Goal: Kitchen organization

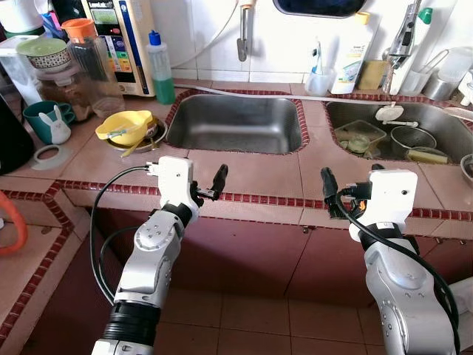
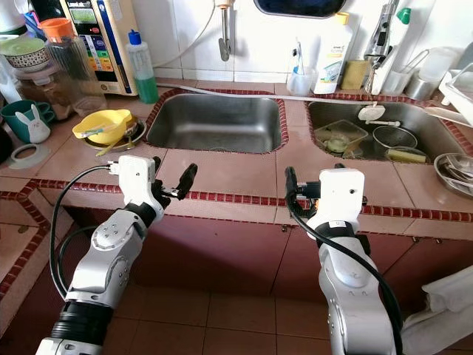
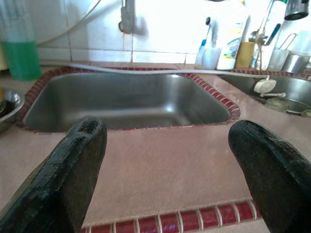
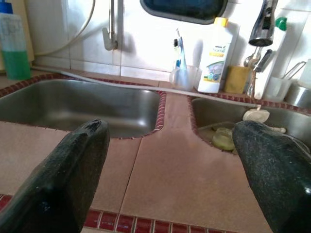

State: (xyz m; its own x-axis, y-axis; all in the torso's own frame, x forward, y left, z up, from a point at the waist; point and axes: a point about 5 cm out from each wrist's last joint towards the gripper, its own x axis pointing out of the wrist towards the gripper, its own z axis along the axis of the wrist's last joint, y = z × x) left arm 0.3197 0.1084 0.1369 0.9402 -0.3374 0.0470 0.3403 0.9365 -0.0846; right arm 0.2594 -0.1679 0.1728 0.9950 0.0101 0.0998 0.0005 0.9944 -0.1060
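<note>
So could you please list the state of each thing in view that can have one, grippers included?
left gripper: open, holding nothing, over the counter's front edge
right gripper: open, holding nothing, over the counter's front edge
left sink: empty, looks dry
right sink: holds dishes and a container
yellow bowl: upright, utensil lying in it
green soap bottle: upright, cap on, partly full
white detergent bottle: upright, yellow cap on

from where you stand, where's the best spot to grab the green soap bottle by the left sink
Probably the clear upper body of the green soap bottle, below its blue cap, coming from the front with the left gripper. It stands upright against the wall; a box is close on its left.
</note>
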